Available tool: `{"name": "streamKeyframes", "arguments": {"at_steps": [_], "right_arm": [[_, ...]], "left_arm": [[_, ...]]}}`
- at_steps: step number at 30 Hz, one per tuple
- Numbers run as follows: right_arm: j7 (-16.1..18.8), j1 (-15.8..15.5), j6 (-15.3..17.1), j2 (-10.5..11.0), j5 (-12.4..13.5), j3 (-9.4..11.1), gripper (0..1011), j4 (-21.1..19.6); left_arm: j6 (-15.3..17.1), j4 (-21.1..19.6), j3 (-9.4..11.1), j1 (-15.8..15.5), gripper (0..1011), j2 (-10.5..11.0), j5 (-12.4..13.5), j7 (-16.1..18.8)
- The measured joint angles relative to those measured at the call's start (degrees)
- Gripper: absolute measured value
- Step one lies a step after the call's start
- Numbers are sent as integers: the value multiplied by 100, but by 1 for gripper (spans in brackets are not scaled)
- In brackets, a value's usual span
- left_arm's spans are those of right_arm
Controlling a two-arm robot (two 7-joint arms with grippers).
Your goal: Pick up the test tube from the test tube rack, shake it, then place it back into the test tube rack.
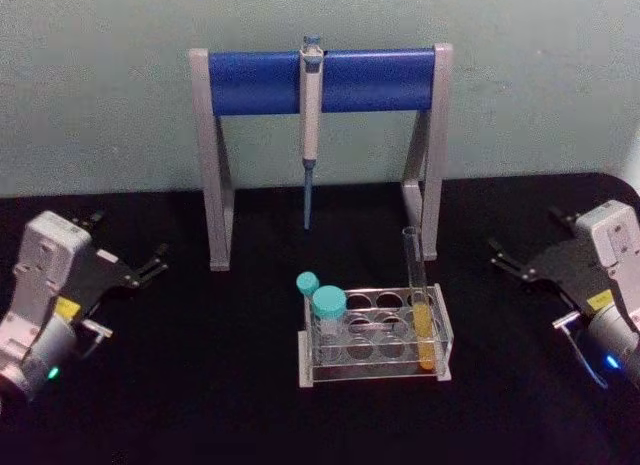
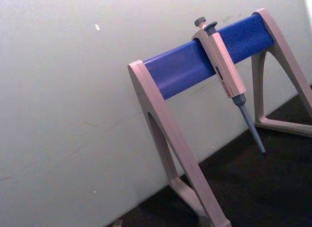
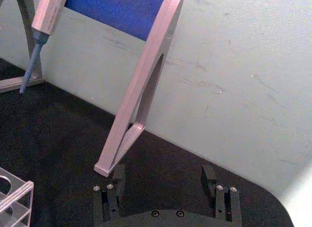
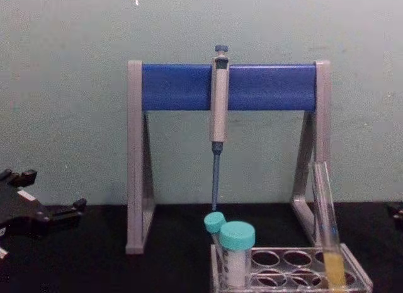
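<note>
Pickup not yet begun: the test tube (image 1: 419, 297) stands in the test tube rack (image 1: 372, 375) at lower centre, with the left pincer (image 1: 130, 235) and right pincer (image 1: 525, 231) both open at the side edges, so the nearer right one probably needs to reach in and close on the bare upper glass.

The test tube (image 1: 418, 295) stands rightmost in the test tube rack (image 1: 372, 377), before the pipette stand (image 1: 260, 82).

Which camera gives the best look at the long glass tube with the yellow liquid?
The head view: the test tube stands whole at the right end of the test tube rack, liquid included. The chest view cuts off its bottom at the picture's edge. Both wrist views face the pipette stand.
</note>
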Motion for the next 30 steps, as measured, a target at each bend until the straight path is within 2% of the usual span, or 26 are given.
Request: {"name": "streamKeyframes", "arguments": {"at_steps": [30], "right_arm": [[0,0,0,0,0,0,1000,0]], "left_arm": [[0,0,0,0,1001,0,0,0]]}}
